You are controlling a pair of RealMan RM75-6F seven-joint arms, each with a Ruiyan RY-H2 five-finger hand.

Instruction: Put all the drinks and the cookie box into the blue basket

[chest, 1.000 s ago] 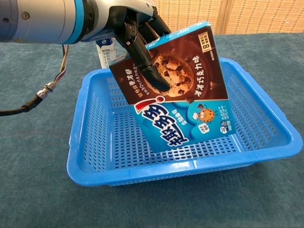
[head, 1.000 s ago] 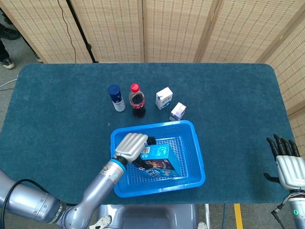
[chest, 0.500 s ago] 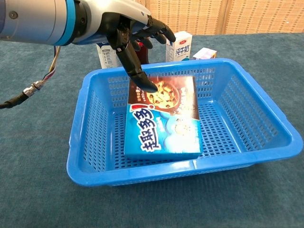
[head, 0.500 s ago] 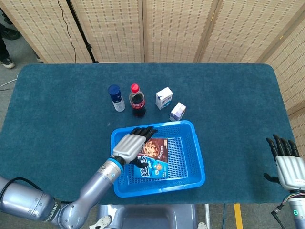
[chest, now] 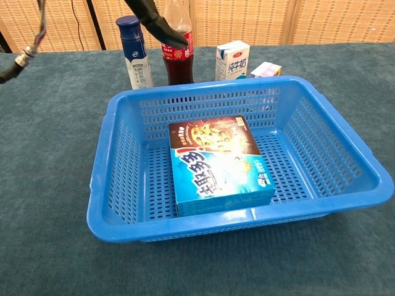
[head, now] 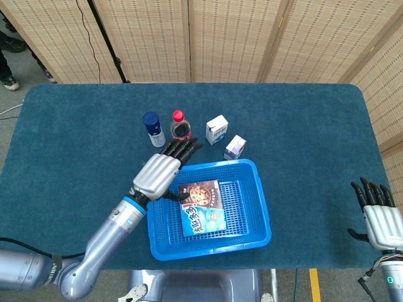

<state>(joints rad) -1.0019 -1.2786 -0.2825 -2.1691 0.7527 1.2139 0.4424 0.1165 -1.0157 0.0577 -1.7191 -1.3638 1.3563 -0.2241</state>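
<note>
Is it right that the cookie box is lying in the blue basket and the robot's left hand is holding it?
Not quite. The cookie box does lie flat in the blue basket, but the left hand is open above it, holding nothing, as the head view shows.

The flat blue-and-brown cookie box (chest: 216,163) fills the middle floor of the blue plastic mesh basket (chest: 345,163), leaving strips either side. Behind the rim, a blue-capped white bottle (chest: 134,52), red-capped cola bottle (chest: 177,58), white milk carton (chest: 232,60) and small carton (chest: 265,69) stand close, seemingly with narrow gaps.
</note>
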